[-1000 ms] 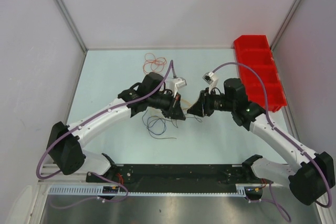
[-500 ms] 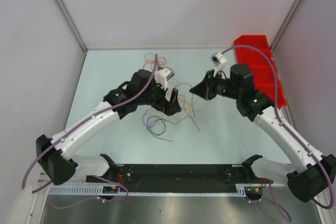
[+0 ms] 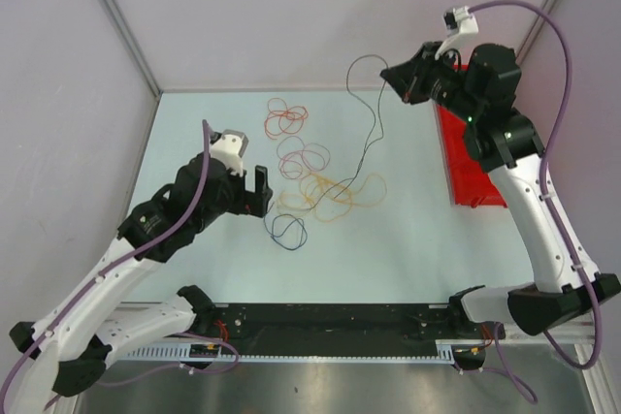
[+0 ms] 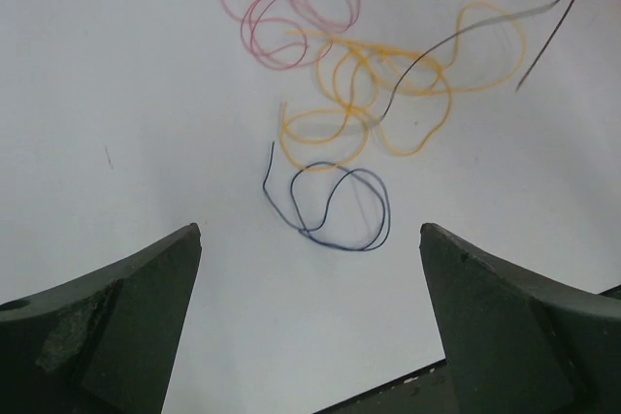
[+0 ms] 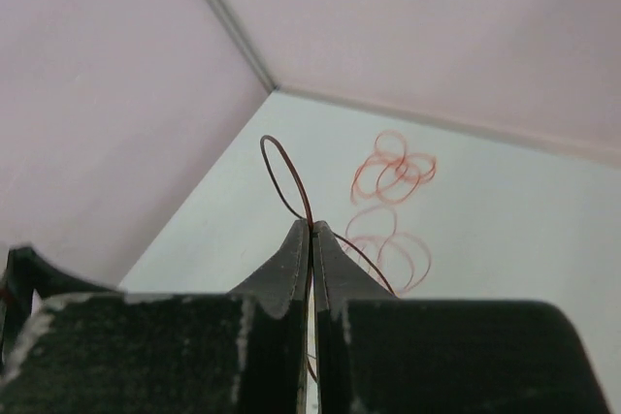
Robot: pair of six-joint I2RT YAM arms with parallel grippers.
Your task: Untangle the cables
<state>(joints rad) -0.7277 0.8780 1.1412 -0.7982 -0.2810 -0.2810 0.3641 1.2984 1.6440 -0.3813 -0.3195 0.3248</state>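
Observation:
My right gripper [image 3: 395,76] is raised high at the back right, shut on a dark thin cable [image 3: 372,138]. That cable loops beyond the fingertips [image 5: 311,231] and hangs down to the pile. On the table lie the other cables: red loops [image 3: 286,119], pink loops [image 3: 305,154], orange-yellow loops [image 3: 336,191] and a dark blue loop [image 3: 288,230]. My left gripper [image 3: 260,191] is well above the table at the left of the pile, open and empty. Its wrist view shows the blue loop [image 4: 343,248] just ahead of the jaws, with orange [image 4: 388,47] and pink [image 4: 291,16] beyond.
A red bin [image 3: 480,138] stands at the right edge of the table, under the right arm. Pale walls close the table at the back and both sides. The arm bases and a black rail run along the near edge.
The left gripper opened and drew back to the left, away from the pile. The right gripper closed on the dark cable and rose to the back right, pulling it up.

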